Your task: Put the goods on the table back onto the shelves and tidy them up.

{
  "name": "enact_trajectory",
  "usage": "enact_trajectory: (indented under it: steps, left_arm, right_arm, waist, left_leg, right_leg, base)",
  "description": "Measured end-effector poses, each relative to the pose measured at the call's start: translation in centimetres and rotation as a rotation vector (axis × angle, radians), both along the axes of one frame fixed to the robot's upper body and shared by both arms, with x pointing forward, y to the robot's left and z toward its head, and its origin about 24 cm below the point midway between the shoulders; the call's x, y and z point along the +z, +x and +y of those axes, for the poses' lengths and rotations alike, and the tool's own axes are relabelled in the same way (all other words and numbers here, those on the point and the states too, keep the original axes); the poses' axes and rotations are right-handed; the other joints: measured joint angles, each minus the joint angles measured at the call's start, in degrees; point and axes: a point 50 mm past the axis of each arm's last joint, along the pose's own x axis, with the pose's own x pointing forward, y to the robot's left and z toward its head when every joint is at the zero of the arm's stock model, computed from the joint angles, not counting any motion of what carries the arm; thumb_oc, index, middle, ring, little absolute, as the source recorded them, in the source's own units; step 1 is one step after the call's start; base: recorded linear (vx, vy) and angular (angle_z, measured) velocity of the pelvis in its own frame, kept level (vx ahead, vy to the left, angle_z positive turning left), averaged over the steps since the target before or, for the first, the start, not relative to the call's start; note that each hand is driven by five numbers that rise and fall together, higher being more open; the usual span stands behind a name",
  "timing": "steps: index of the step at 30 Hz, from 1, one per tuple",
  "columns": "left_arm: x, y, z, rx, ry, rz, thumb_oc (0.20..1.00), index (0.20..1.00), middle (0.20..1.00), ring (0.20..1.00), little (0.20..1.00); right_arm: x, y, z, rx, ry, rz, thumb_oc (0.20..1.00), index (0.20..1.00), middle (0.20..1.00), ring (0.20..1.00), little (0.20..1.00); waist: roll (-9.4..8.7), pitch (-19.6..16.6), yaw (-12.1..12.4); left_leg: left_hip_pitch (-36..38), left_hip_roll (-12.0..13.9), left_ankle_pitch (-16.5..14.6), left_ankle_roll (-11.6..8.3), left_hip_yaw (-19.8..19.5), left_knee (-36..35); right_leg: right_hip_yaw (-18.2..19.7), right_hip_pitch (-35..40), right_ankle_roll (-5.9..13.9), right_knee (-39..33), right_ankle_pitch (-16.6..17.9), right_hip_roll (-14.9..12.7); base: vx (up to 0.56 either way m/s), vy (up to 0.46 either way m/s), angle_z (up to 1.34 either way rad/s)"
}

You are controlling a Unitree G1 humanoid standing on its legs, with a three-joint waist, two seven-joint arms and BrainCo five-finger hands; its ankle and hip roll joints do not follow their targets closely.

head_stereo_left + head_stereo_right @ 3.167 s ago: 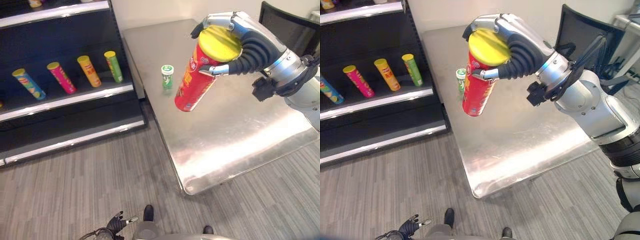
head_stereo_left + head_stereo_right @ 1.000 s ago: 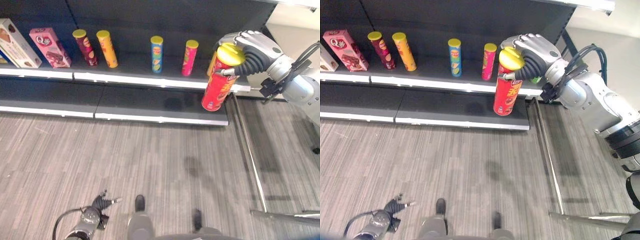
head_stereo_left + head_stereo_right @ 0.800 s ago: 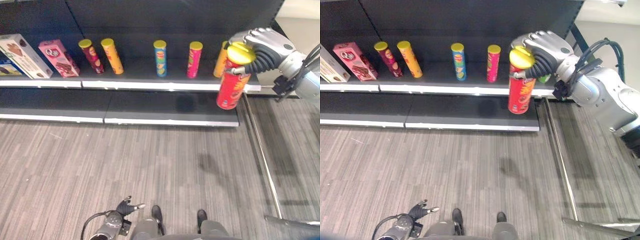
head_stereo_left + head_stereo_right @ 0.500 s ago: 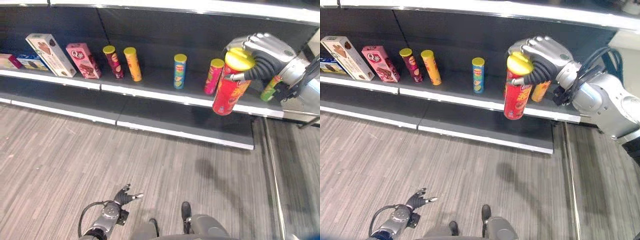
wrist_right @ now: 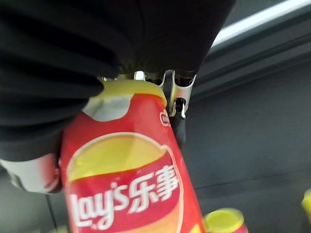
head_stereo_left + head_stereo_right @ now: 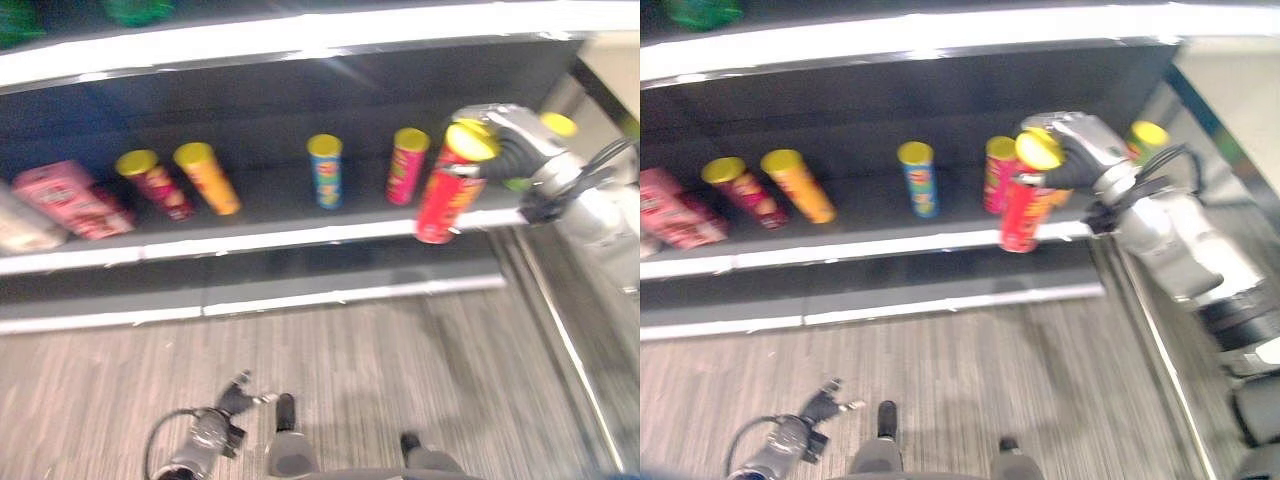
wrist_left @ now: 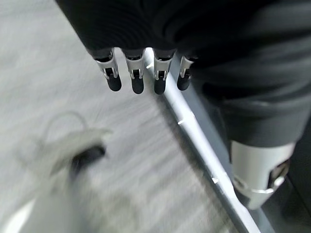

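Observation:
My right hand [image 6: 512,143] is shut on the yellow-lidded top of a red crisp can [image 6: 444,195], gripping it by the lid end. The can [image 5: 126,179] hangs upright in front of the dark shelf board [image 6: 270,215], near its right end, just right of a pink can [image 6: 405,165]. Along the same board stand a blue can [image 6: 325,172], an orange can [image 6: 207,178] and a dark red can [image 6: 155,185]. My left hand [image 7: 141,73] hangs low beside me over the floor, fingers straight and holding nothing.
A pink box [image 6: 70,200] lies at the left end of the shelf. A green can [image 6: 1147,138] stands behind my right hand at the far right. A white-edged upper shelf [image 6: 300,35] runs above. Grey plank floor [image 6: 350,380] spreads below.
The view has swung from the steel table to the shelves and come closer. My right hand still holds the red can, now level with the row of cans at the shelf's right end.

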Motion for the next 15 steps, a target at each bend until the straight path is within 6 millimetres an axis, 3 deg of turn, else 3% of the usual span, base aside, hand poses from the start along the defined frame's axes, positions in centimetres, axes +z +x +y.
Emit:
enact_trajectory:
  steps: [1, 2, 4, 5, 7, 11, 12, 15]
  left_arm:
    - [0.4, 0.4, 0.5, 0.016, 0.008, -0.016, 1.0, 1.0, 1.0, 1.0, 1.0]
    - [1.5, 1.7, 1.8, 0.05, 0.037, -0.066, 1.0, 1.0, 1.0, 1.0, 1.0]
    - [2.5, 3.0, 2.3, 0.057, 0.056, -0.112, 1.0, 1.0, 1.0, 1.0, 1.0]
    - [3.0, 3.7, 2.3, 0.041, 0.061, -0.143, 1.0, 1.0, 1.0, 1.0, 1.0]
    - [2.4, 3.2, 1.8, 0.049, 0.045, -0.12, 1.0, 1.0, 1.0, 1.0, 1.0]
    - [0.1, 1.1, -0.4, 0.06, -0.026, -0.038, 1.0, 1.0, 1.0, 1.0, 1.0]
    - [-0.5, 0.1, -0.7, 0.061, -0.038, -0.003, 1.0, 1.0, 1.0, 1.0, 1.0]
    - [-0.7, -0.2, -0.7, 0.071, -0.041, 0.011, 1.0, 1.0, 1.0, 1.0, 1.0]
  right_arm:
    - [0.3, -0.3, 0.3, 0.016, -0.005, -0.015, 0.2, 0.2, 0.2, 0.2, 0.2]
    - [0.5, -0.6, -0.1, 0.013, 0.008, -0.034, 0.2, 0.2, 0.2, 0.2, 0.2]
    - [0.0, -0.6, -1.1, -0.029, 0.013, -0.025, 0.2, 0.2, 0.2, 0.2, 0.2]
    - [0.6, -0.8, -1.7, -0.058, -0.039, -0.04, 0.2, 0.2, 0.2, 0.2, 0.2]
    - [1.6, -0.9, -1.9, -0.069, 0.001, -0.084, 0.2, 0.2, 0.2, 0.2, 0.2]
    - [1.8, -1.0, -1.9, -0.067, -0.007, -0.087, 0.2, 0.2, 0.2, 0.2, 0.2]
    - [2.2, -1.0, -1.8, -0.063, -0.006, -0.1, 0.2, 0.2, 0.2, 0.2, 0.2]
    - [2.5, -1.0, -1.7, -0.059, -0.006, -0.108, 0.2, 0.2, 0.2, 0.2, 0.2]
  waist:
    - [-0.23, 0.02, -0.04]
    - [-0.2, 0.13, -0.39]
    - [-1.18, 0.04, -2.29]
    - [-1.69, -0.09, -2.3]
    - [-1.59, 0.12, -1.93]
    - [-1.84, 0.17, -1.69]
    - [-2.16, 0.22, -1.31]
    - [-2.8, 0.22, -1.55]
  left_leg:
    - [0.1, -0.69, -0.33, 0.53, 1.51, 0.25]
    - [-0.2, -1.48, -0.76, 1.02, 2.17, 1.04]
    - [-0.77, -3.94, -1.03, 1.43, 1.62, 2.56]
    - [-0.03, -5.49, -1.76, 2.39, 1.36, 2.63]
    - [0.11, -5.55, -1.88, 2.23, 1.47, 2.6]
    - [0.16, -4.89, -1.88, 2.23, 1.39, 3.73]
    - [-0.21, -4.6, -2.36, 1.74, 1.21, 4.12]
    - [-2.52, -4.18, -3.96, 1.18, -0.06, 6.72]
  right_leg:
    - [-1.98, -0.15, 0.38, -5.19, 0.73, -1.89]
    - [-3.84, 0.58, -0.09, -14.61, 7.49, -4.68]
    - [-6.84, 3.12, 0.69, -14.84, 18.97, -6.21]
    - [-9.6, 5.07, 2.11, -14.59, 20.54, -7.1]
    - [-9.66, 5.62, 2.16, -15.04, 20.51, -7.11]
    - [-9.59, 7.41, 2.67, -15.64, 20.06, -6.64]
    - [-9.71, 7.47, 2.61, -15.65, 19.68, -6.72]
    - [-9.76, 7.06, 1.57, -15.64, 18.54, -6.37]
  base:
    - [-0.12, 0.1, -1.44]
    - [-0.06, 0.089, -0.67]
    - [-0.02, 0.104, 0.18]
    - [-0.01, 0.063, 0.32]
    - [0.01, 0.091, 0.13]
    - [0.0, 0.073, 0.19]
    - [-0.01, 0.14, 0.08]
    - [-0.03, 0.103, 0.12]
